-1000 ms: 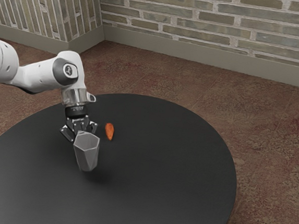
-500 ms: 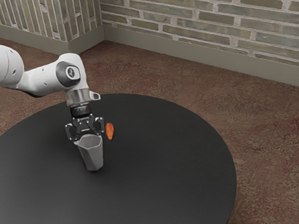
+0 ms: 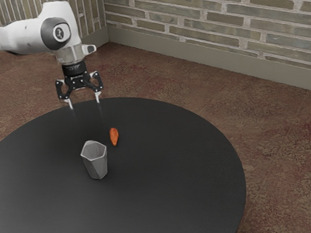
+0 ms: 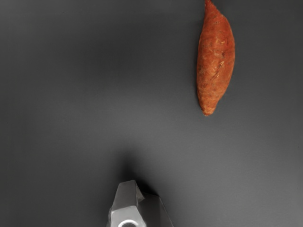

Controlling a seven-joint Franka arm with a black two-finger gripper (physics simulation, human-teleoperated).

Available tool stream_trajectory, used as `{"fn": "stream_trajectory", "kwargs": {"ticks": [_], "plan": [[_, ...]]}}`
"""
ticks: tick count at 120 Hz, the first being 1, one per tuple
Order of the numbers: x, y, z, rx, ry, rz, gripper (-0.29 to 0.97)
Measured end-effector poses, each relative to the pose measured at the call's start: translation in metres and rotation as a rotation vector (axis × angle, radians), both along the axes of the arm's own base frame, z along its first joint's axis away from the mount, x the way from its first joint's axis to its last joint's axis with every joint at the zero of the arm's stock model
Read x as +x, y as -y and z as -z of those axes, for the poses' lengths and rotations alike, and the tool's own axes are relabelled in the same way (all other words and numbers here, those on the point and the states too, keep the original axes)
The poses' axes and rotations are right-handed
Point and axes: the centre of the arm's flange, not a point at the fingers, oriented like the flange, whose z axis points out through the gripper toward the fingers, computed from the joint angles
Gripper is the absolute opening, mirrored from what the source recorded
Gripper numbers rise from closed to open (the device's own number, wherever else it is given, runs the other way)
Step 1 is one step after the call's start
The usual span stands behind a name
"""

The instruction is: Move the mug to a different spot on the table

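Exterior view check: mug standing free on the desk, pincer up high with nothing in it

So here's where it's at. The grey faceted mug point(image 3: 94, 160) stands upright on the round black desk point(image 3: 194, 174), in the exterior view's left half, mouth up, nothing touching it. Just beside it on the far side lies a small orange sweet potato point(image 3: 114, 136), close to the mug but apart from it as far as I can tell. Wrist view agrees: the mug point(image 4: 135, 210) peeks in right under the hand, and the sweet potato point(image 4: 216, 59) lies off to one side with bare desk point(image 4: 71, 94) between them.

Progress-wise, my read is that this looks like the tail end of the job. The mug sits steady on its base, so if this is its new spot, the move itself is done. From these shots alone I can't tell whether it's a different spot from where it began, so take that with a grain of salt. What's left, I'd guess, is just getting the arm point(image 3: 21, 31) out of the way.

Pincer point(image 3: 84, 105): hanging well above the mug, fingers spread wide, about as open as it goes by the look of it. It holds nothing and touches nothing, mug included
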Motion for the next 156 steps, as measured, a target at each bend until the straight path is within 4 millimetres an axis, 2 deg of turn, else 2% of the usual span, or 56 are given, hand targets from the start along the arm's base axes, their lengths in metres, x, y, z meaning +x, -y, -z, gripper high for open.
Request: {"fn": "stream_trajectory", "kwargs": {"ticks": [8,21,29,35,45,73,156], "plan": [[-0.005,0.007,-0.057,0.102,0.083,0.042,0.66],[-0.012,0.034,-0.148,0.267,0.201,0.138,0.67],[-0.025,0.066,-0.215,0.364,0.261,0.213,0.67],[-0.033,0.081,-0.235,0.415,0.255,0.254,0.67],[-0.040,0.079,-0.240,0.460,0.209,0.275,0.68],[-0.048,0.072,-0.236,0.492,0.125,0.307,0.68],[-0.052,0.070,-0.233,0.489,0.086,0.358,0.68]]}}
